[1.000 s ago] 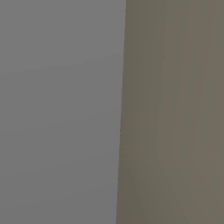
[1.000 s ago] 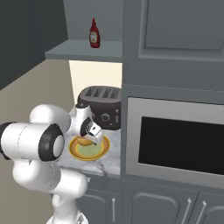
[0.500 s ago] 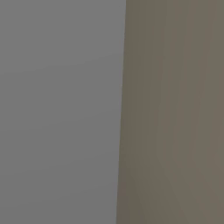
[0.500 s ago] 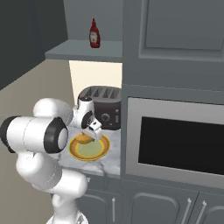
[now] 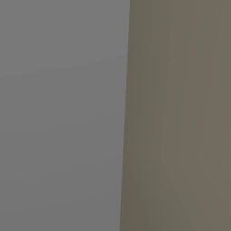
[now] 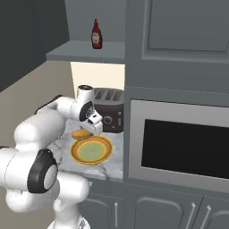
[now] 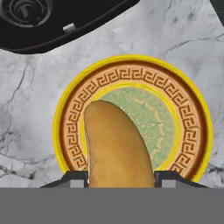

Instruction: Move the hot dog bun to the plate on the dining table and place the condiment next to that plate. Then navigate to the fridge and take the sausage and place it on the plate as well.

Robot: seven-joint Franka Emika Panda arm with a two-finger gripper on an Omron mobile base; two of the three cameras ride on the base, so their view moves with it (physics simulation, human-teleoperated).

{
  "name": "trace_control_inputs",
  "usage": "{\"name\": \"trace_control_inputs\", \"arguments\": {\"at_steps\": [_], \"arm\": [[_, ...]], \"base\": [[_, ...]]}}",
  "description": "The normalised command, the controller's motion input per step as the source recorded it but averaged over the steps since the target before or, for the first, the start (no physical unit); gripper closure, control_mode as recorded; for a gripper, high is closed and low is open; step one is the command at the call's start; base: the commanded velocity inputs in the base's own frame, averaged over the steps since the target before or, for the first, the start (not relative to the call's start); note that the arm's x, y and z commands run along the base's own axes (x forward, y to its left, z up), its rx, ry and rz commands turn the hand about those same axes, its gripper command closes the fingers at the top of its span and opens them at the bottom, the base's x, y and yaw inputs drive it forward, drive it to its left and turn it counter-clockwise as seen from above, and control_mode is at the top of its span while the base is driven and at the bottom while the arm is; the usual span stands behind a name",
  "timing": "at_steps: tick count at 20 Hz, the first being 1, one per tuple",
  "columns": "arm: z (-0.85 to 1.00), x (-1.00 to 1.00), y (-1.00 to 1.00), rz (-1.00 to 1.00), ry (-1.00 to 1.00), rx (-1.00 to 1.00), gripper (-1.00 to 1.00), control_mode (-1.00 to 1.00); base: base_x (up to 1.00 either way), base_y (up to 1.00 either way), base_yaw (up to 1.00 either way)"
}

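Note:
My gripper (image 6: 88, 131) is shut on the hot dog bun (image 6: 81, 133), a golden oblong roll held just above the left rim of a yellow patterned plate (image 6: 92, 150). In the hand view the bun (image 7: 116, 144) runs up from between my fingertips (image 7: 77, 178), over that plate's brown and green face (image 7: 192, 109). The condiment, a red ketchup bottle (image 6: 95, 34), stands upright on a grey shelf high above. The pale grey-white plate, the dining table, the fridge and the sausage are out of view.
A black toaster (image 6: 109, 115) stands right behind the yellow plate on a marble counter (image 6: 115, 166). A built-in oven with a dark window (image 6: 183, 147) and tall grey cabinets (image 6: 179, 40) wall off the right. The left base view faces flat grey and brown surfaces up close.
The arm has folded lower and to the left, and the hand has risen with the bun, up off the plate to above its back-left rim. The bottle has not moved.

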Motion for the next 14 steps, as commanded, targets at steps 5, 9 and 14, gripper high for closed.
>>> {"name": "trace_control_inputs", "arguments": {"at_steps": [5,9,14], "arm": [[0.47,-0.89,-0.04,0.01,0.0,-0.1,1.0,-1.0],[0.2,-0.63,-0.01,0.05,0.04,-0.13,1.0,-1.0],[0.06,-0.11,-0.01,0.09,0.14,-0.05,1.0,-1.0]], "base": [[0.0,0.0,0.0],[0.0,0.0,0.0],[0.0,0.0,0.0]]}}
